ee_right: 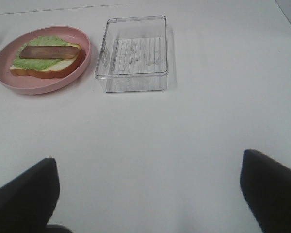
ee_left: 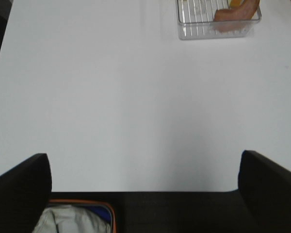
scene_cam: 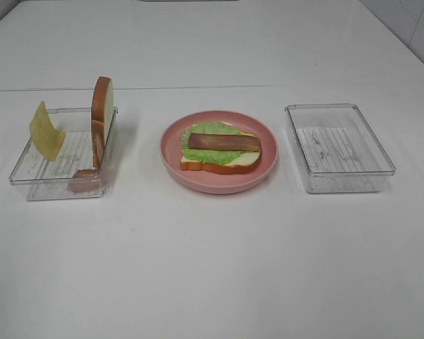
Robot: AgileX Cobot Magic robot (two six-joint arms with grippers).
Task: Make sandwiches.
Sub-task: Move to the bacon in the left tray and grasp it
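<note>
Resting on the pink plate (scene_cam: 219,185), one bread slice (scene_cam: 242,161) carries lettuce (scene_cam: 201,155) and a meat strip (scene_cam: 224,143); the second bread slice (scene_cam: 102,106) stands on edge in the left-hand clear tray (scene_cam: 49,185), near the cheese slice (scene_cam: 46,131). Both the left end effector (ee_left: 145,165) and the right end effector (ee_right: 148,167) hang over the bench (ee_left: 136,97), fingers spread wide, gripping nothing.

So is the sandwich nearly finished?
About halfway. The bottom bread, lettuce and meat are stacked on the plate. The left tool and right tool are open, holding nothing. The cheese and second bread wait in the left box.
</note>
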